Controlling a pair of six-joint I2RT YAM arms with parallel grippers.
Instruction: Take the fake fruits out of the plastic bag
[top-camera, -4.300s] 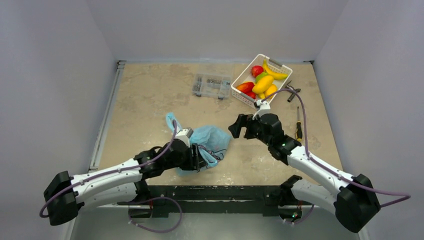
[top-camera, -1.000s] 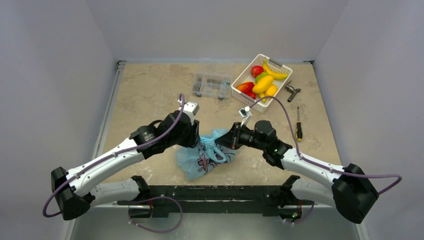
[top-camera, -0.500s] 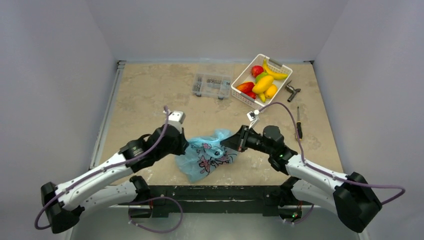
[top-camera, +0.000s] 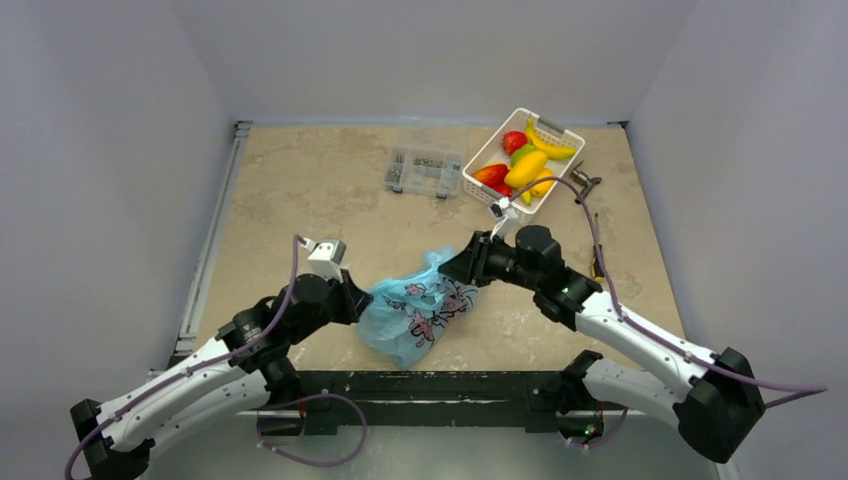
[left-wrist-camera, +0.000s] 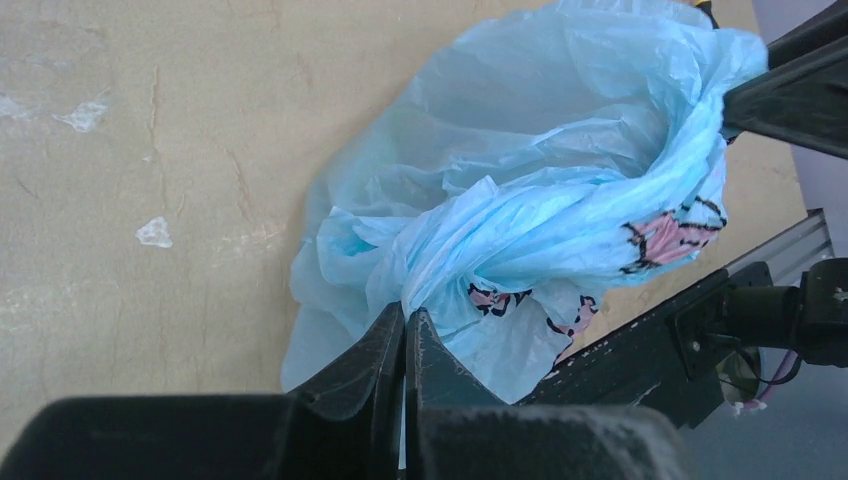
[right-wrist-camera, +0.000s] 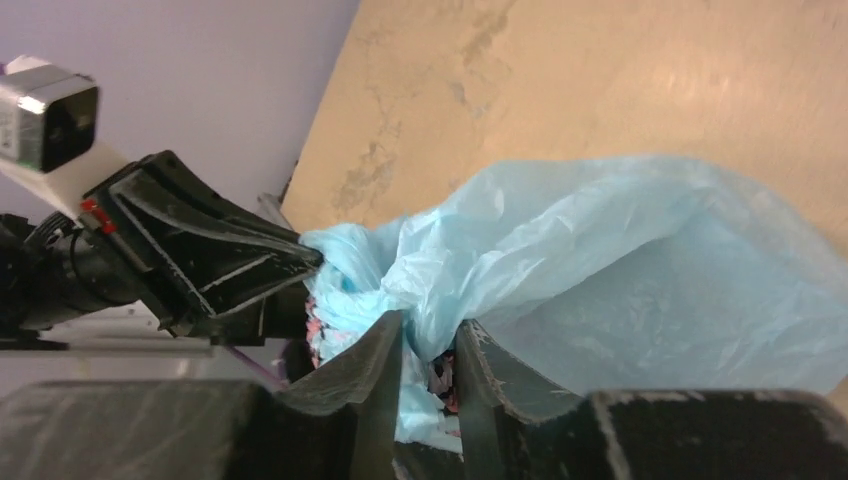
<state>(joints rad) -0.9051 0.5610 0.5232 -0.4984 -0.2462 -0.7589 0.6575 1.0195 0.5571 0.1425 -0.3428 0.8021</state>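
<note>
The light blue plastic bag (top-camera: 415, 305) with its pink-and-black print lies near the table's front edge, stretched between both grippers. My left gripper (top-camera: 358, 300) is shut on a twisted fold of the plastic bag (left-wrist-camera: 540, 150) at its left end, the pinch clear in the left wrist view (left-wrist-camera: 405, 312). At the bag's upper right, my right gripper (top-camera: 462, 268) has its jaws parted, with a loose fold of the plastic bag (right-wrist-camera: 620, 260) hanging in the gap (right-wrist-camera: 430, 335). The fake fruits are in the white basket.
A white basket (top-camera: 490, 150) holding a banana, mangoes and red fruit stands at the back right. A clear compartment box (top-camera: 424, 171) lies left of it. A metal tool (top-camera: 583, 183) and a screwdriver (top-camera: 597, 265) lie by the right edge.
My left gripper closed on the bag's left end and drew back towards the near left. The right gripper's jaws have just parted and it shifted slightly back. The bag turned print-side up.
</note>
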